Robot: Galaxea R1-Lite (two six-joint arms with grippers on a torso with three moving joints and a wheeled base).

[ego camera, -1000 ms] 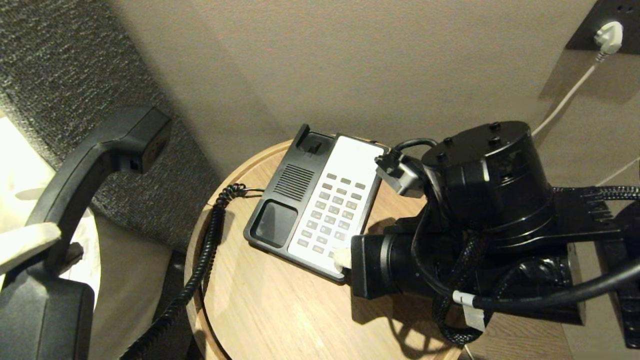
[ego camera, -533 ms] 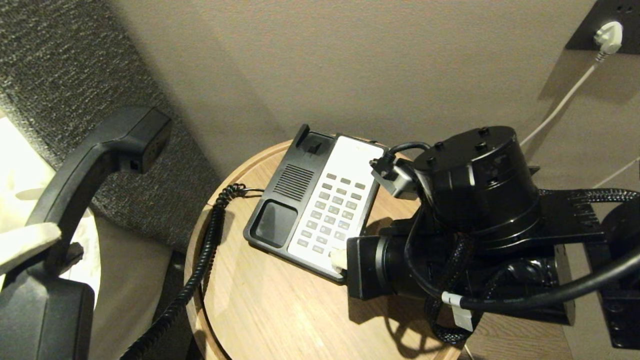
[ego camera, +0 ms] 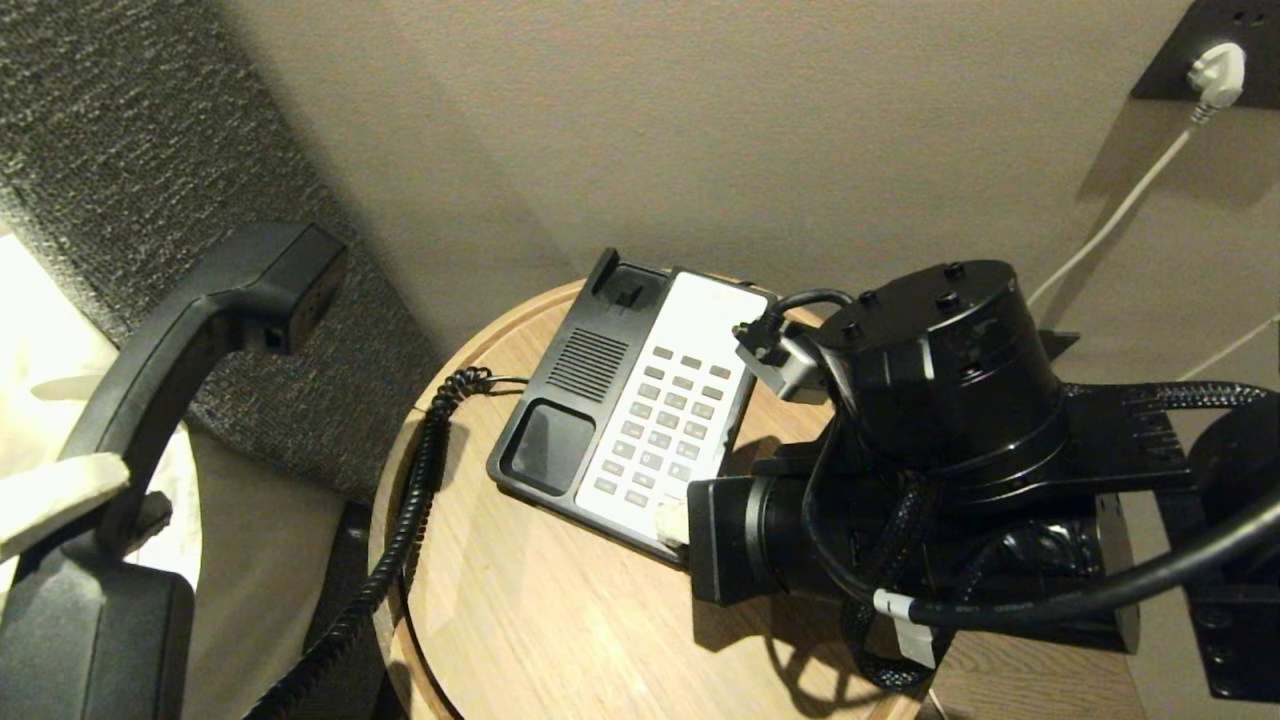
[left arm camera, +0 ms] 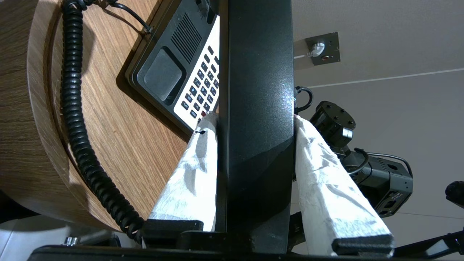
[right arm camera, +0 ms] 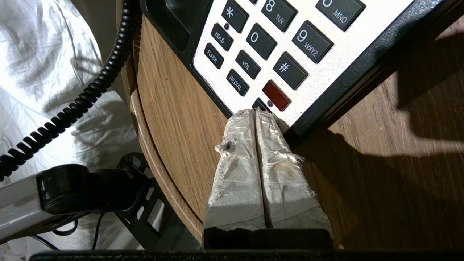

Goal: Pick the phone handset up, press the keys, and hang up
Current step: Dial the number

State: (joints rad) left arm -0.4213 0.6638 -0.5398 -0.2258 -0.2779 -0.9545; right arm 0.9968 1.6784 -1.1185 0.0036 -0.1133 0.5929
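1. Black curved plastic phone handset (ego camera: 190, 340), left of frame, sits clamped in the left gripper (left arm camera: 253, 127); hold steady.
2. Right gripper (right arm camera: 256, 113), fingers together, touches the white keypad's (right arm camera: 326, 78) lowest key; press gently, straight.

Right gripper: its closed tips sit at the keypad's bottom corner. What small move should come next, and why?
Probably lift the right gripper slightly and shift it toward a digit key. Its shut fingertips rest on a small dark key beside the red button of the phone base, while the left gripper holds the phone handset off the cradle.
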